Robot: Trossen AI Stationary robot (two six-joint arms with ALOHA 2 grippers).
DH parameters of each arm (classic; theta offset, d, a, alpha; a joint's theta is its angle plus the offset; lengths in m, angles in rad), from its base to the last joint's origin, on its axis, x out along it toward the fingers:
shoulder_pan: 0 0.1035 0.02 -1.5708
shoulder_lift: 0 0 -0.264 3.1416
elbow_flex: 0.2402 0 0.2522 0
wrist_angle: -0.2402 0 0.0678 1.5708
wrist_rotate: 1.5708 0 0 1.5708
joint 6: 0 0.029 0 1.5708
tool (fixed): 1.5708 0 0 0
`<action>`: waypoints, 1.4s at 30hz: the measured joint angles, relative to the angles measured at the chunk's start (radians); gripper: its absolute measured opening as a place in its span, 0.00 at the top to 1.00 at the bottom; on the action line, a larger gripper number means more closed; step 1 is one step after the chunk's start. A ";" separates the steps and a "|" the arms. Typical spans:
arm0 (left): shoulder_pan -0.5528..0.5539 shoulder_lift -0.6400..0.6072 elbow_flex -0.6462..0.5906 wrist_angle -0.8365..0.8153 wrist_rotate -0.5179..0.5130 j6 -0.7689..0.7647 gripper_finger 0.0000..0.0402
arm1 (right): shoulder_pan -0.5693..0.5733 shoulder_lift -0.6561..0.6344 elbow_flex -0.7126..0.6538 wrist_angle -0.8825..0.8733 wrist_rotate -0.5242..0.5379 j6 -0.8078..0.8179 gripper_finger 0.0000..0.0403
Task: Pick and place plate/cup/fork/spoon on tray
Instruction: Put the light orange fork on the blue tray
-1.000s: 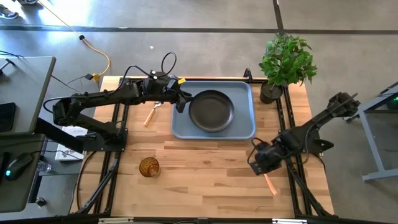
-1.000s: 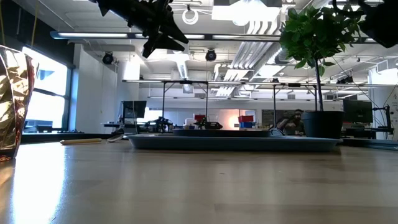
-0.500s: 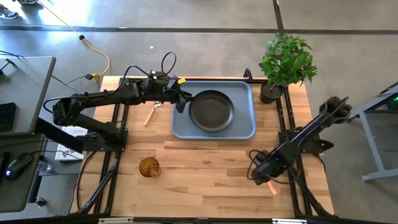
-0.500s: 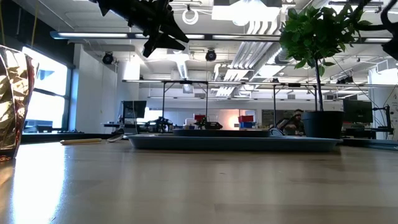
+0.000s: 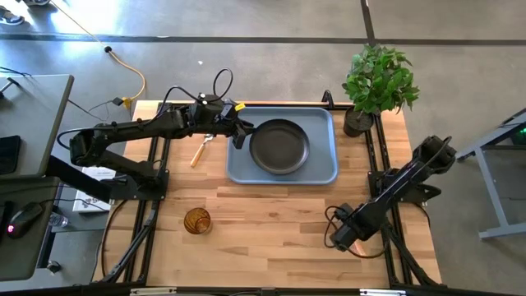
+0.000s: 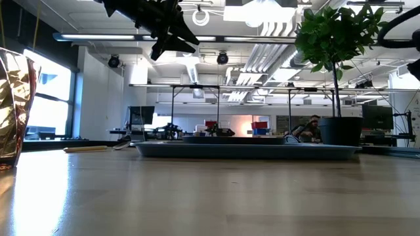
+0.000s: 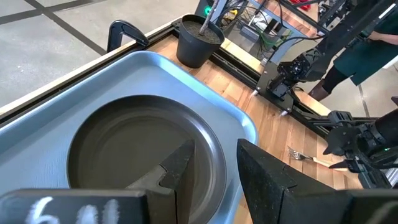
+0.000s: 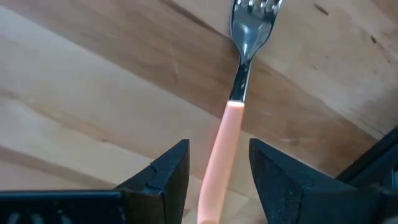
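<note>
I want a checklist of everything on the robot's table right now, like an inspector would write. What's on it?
Surface: wooden table, bare in the middle.
Tray: at the far side, holding the plate.
Cup: upright near the front left, off the tray.
Fork: flat on the wood at the front right, off the tray.
Spoon: on the wood, left of the tray.
Clutter: potted plant at the far right corner.
Left gripper: open, above the plate's edge.
Right gripper: open, fingers either side of the fork's handle.
Cables: orange cable on the floor.
Surroundings: desk to the left, office room behind.
</note>
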 joint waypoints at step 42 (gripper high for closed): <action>-0.011 0.000 0.000 -0.002 0.000 -0.016 0.73 | -0.003 0.135 0.002 0.052 -0.042 0.135 0.96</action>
